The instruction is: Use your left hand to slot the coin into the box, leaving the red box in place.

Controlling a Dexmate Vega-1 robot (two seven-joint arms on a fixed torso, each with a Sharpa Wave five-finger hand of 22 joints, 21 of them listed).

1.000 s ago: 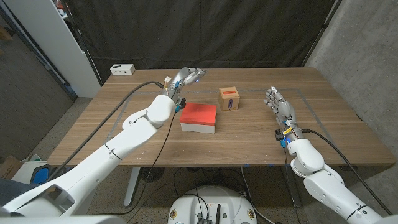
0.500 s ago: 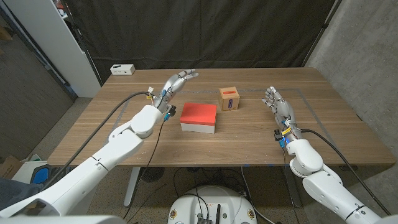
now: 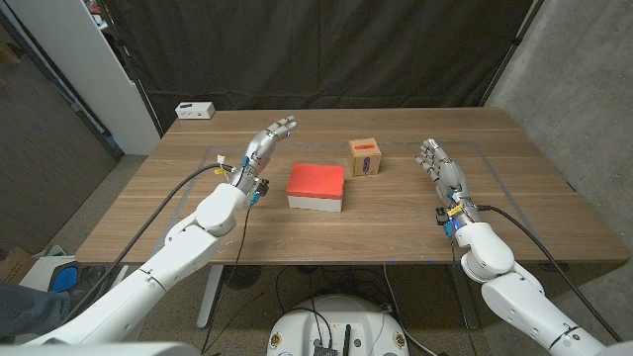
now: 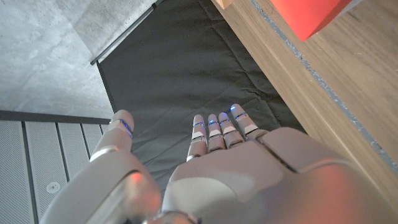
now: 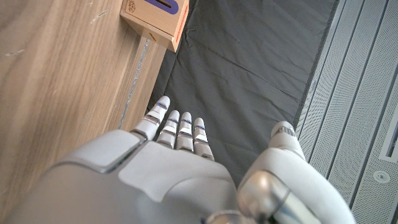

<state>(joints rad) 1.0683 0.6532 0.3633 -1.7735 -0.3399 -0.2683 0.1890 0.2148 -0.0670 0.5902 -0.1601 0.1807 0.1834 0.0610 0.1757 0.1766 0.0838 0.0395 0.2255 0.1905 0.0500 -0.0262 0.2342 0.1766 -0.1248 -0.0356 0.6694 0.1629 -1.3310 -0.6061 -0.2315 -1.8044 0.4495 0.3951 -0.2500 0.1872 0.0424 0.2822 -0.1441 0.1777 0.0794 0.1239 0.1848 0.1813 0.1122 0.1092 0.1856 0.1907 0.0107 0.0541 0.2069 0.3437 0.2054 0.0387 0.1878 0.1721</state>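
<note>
The red box (image 3: 316, 186) with white sides lies at the table's middle; a corner of the red box (image 4: 308, 15) also shows in the left wrist view. Behind it and to its right stands the small wooden box (image 3: 365, 156) with a blue slot label on its front. That wooden box (image 5: 155, 15) sits ahead of my right hand's fingertips in the right wrist view. My left hand (image 3: 265, 141) hovers left of the red box, fingers straight and apart, holding nothing. The left hand (image 4: 217, 168) is empty in its wrist view too. My right hand (image 3: 441, 168) stands right of the wooden box, fingers spread and empty, as the right hand (image 5: 180, 168) also appears.
A small white device (image 3: 195, 110) sits at the table's back left corner. Thin tape lines (image 3: 213, 158) mark a rectangle on the wooden table (image 3: 396, 222). A black curtain hangs behind the table.
My left arm has drawn back from above the far side of the red box, moving left and toward me. Its hand is now left of the box. The right arm has not moved.
</note>
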